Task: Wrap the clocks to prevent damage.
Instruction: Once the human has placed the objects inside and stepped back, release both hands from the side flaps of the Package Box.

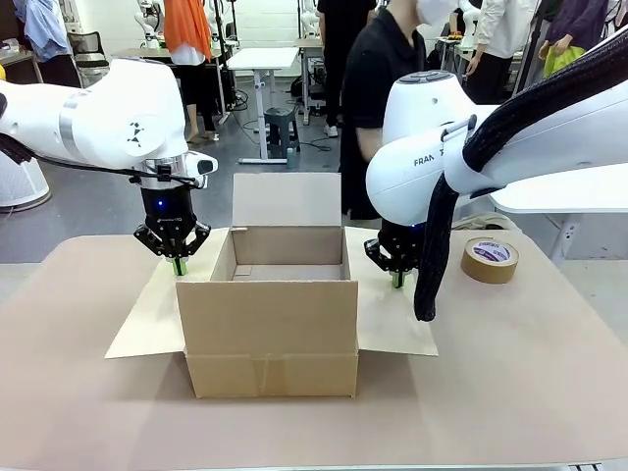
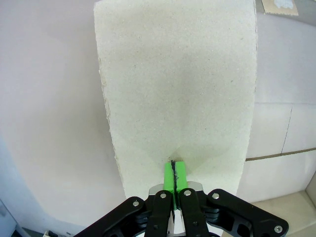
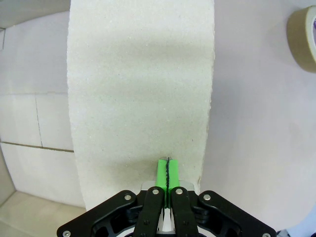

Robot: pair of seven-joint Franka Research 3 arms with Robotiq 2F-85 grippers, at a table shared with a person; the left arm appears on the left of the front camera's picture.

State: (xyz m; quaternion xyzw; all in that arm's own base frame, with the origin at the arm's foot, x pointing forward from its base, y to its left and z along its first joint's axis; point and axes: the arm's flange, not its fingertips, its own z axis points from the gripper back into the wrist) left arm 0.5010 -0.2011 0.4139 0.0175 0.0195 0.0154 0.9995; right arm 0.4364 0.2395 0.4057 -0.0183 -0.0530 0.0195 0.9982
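The left tool [image 1: 178, 263] hangs pointing straight down over the middle of the left flap [image 1: 147, 314] of an open cardboard box [image 1: 270, 334]. In the left wrist view its green pads [image 2: 175, 175] are pressed flat together with nothing between them, tips at the pale flap [image 2: 177, 89]; whether they touch it or hover just above cannot be told. The box stands in the middle of the brown worktop [image 1: 510, 373], its mouth facing up, the side flaps spread out flat to either side and the rear flap [image 1: 287, 199] standing upright. Behind the box, at the far side of the worktop, stands a person [image 1: 378, 88] in black. The right tool [image 1: 397, 279] points down at the middle of the right flap [image 1: 392, 319], likewise fully closed and empty, its pads [image 3: 167, 173] meeting at the flap's surface [image 3: 140, 84]; contact is again unclear. Farther right a roll of brown tape [image 1: 490, 260] lies flat on the worktop, well apart from the box, and its edge shows in the corner of the right wrist view [image 3: 302, 37].
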